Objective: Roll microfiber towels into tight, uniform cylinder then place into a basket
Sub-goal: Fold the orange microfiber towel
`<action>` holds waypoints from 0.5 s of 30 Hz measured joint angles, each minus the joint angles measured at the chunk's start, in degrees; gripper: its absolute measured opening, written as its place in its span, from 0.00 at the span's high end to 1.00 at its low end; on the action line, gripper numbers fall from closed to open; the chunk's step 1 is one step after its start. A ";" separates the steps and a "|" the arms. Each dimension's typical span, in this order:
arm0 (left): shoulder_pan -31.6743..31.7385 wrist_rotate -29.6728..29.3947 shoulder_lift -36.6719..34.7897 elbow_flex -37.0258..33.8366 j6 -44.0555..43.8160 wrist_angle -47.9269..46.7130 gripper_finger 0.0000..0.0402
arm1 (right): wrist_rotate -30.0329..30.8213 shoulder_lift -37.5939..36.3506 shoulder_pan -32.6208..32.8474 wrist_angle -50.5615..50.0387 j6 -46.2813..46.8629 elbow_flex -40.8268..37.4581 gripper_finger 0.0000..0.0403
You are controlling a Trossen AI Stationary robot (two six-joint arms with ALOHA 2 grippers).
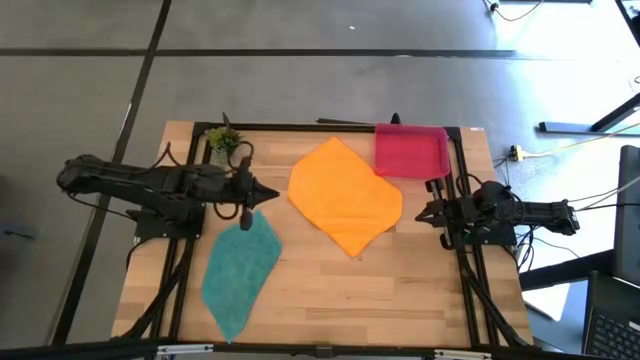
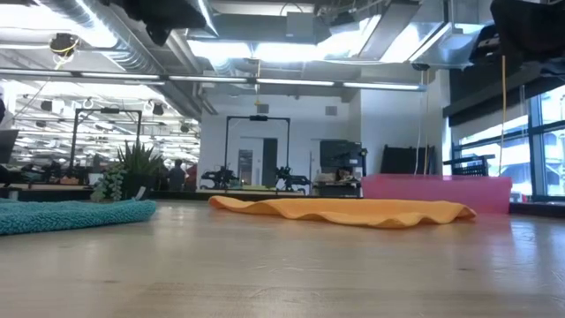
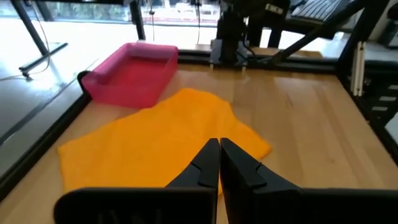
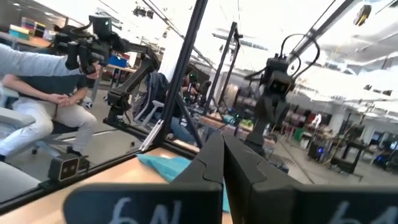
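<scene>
A light wooden table (image 1: pixel 400 290) with a dark frame along its edges is seen from above. An orange towel (image 1: pixel 345 194) is spread flat near the middle, turned like a diamond. A teal towel (image 1: pixel 240 270) is laid flat toward the left front, well apart from the orange one. A pink basket (image 1: pixel 411 150) is set at the far right, just beside the orange towel's corner. A small potted plant (image 1: pixel 224 140) is placed at the far left edge.

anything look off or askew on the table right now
Nothing is spilled or damaged. Both towels lie flat and unrolled, skewed diagonally: the orange towel mid-table, the teal towel nearer the left arm. The basket sits empty.
</scene>
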 joint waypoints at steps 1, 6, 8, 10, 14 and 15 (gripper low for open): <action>0.00 -0.01 0.80 0.04 0.00 0.04 0.99 | 0.00 0.00 0.00 0.39 -0.15 -0.01 0.99; -0.04 -0.43 5.44 2.32 0.80 -1.84 1.00 | 0.00 0.00 0.00 1.50 -0.06 -0.01 0.99; 0.24 -1.58 7.43 3.86 1.31 -4.77 1.00 | 0.00 0.00 0.00 1.58 -0.08 0.00 0.99; 0.87 -2.29 9.40 5.43 0.13 -8.09 1.00 | 0.24 0.00 0.00 1.33 -0.08 0.12 0.99; 2.53 -2.58 12.38 6.47 -7.16 -10.15 1.00 | 3.01 0.31 -0.02 -2.12 0.11 2.90 0.99; 2.80 -2.64 13.08 6.47 -8.61 -10.36 1.00 | 3.49 0.50 -0.01 -3.43 0.10 3.71 0.99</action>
